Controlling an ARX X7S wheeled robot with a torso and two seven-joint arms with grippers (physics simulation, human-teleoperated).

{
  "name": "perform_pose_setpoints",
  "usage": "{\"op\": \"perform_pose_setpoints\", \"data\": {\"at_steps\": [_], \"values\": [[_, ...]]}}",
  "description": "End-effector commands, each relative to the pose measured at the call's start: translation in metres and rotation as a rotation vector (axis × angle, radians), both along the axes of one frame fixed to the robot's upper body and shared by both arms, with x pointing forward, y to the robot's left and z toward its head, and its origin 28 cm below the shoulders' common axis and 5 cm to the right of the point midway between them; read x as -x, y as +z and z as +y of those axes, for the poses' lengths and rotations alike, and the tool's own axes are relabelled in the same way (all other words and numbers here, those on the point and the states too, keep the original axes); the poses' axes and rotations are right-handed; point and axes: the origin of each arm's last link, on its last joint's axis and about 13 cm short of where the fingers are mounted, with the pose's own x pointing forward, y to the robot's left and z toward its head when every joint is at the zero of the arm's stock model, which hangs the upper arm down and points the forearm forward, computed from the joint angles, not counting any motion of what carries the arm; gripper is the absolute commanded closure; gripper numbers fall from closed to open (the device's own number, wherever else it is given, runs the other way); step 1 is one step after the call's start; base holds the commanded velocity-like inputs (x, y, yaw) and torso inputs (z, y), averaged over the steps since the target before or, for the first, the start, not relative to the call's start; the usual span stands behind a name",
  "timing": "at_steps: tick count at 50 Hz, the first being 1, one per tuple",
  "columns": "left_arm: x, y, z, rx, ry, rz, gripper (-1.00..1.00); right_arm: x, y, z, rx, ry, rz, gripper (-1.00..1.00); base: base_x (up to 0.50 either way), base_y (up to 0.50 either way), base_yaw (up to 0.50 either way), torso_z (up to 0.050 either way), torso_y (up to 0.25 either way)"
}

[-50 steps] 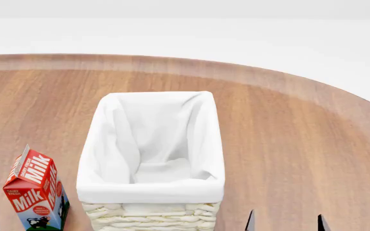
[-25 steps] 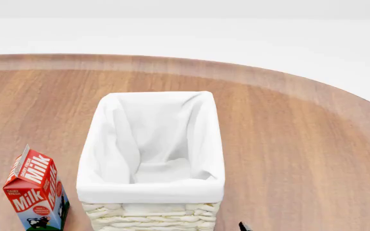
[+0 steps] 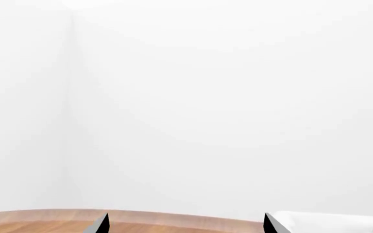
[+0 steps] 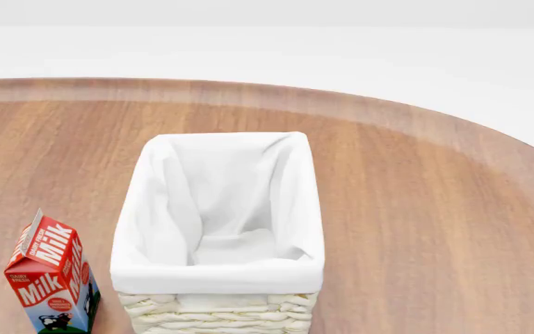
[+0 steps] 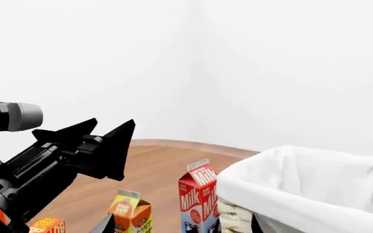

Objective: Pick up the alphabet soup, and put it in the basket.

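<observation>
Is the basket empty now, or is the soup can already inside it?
Empty, as far as visible. The head view shows only white lining inside the basket; no can appears there, though the near inner wall is hidden.

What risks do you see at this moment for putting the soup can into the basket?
The alphabet soup shows in no view, so the reach may start blind. The milk carton stands close beside the basket, and an orange carton stands near it; an arm may tip them. The left gripper sits near these cartons.
</observation>
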Motion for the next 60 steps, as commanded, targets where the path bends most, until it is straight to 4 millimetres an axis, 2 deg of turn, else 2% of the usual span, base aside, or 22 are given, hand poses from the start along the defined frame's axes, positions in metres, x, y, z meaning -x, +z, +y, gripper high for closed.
{"op": "perform_pose_setpoints", "data": {"at_steps": [1, 18, 29, 38, 60], "values": [[0.0, 0.0, 0.0, -0.001, 0.001, -0.001, -1.0, 0.011, -0.001, 0.005, 0.032, 0.112, -0.009, -1.0, 0.0, 0.0, 0.0, 0.0, 0.0], [0.001, 0.0, 0.0, -0.002, -0.001, 0.0, -1.0, 0.024, -0.003, 0.009, 0.103, 0.24, -0.046, -1.0, 0.0, 0.0, 0.0, 0.0, 0.0], [0.0, -0.001, 0.0, -0.002, -0.002, 0.002, -1.0, 0.025, -0.008, 0.008, 0.191, 0.21, -0.051, -1.0, 0.0, 0.0, 0.0, 0.0, 0.0], [-0.001, -0.001, -0.001, -0.004, -0.006, 0.005, -1.0, 0.027, -0.022, 0.01, 0.281, 0.225, -0.045, -1.0, 0.0, 0.0, 0.0, 0.0, 0.0], [-0.001, -0.001, -0.001, -0.004, -0.005, 0.005, -1.0, 0.034, -0.034, 0.014, 0.357, 0.258, -0.052, -1.0, 0.0, 0.0, 0.0, 0.0, 0.0]]}}
